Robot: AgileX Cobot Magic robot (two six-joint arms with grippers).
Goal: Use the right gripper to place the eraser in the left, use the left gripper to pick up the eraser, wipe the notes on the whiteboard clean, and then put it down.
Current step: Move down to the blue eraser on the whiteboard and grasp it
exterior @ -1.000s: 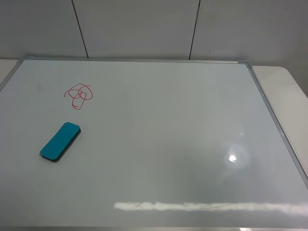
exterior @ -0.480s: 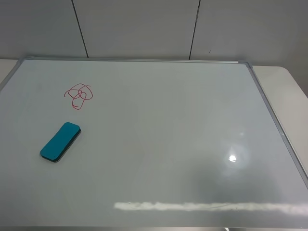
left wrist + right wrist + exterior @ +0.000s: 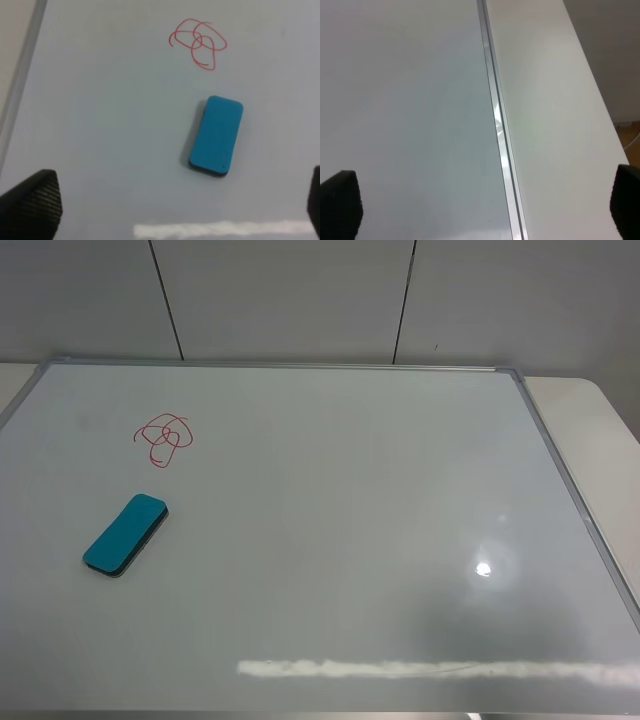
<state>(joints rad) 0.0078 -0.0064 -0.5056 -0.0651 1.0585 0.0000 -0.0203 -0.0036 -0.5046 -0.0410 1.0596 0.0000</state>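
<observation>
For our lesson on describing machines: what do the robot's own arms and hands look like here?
Little shows. The left hand appears only as two black fingertips with a fine ribbed texture and rounded corners. The right hand looks alike: two black, rounded fingertips. No arm, cable, lettering or wrap is in view; the high camera shows neither arm.
</observation>
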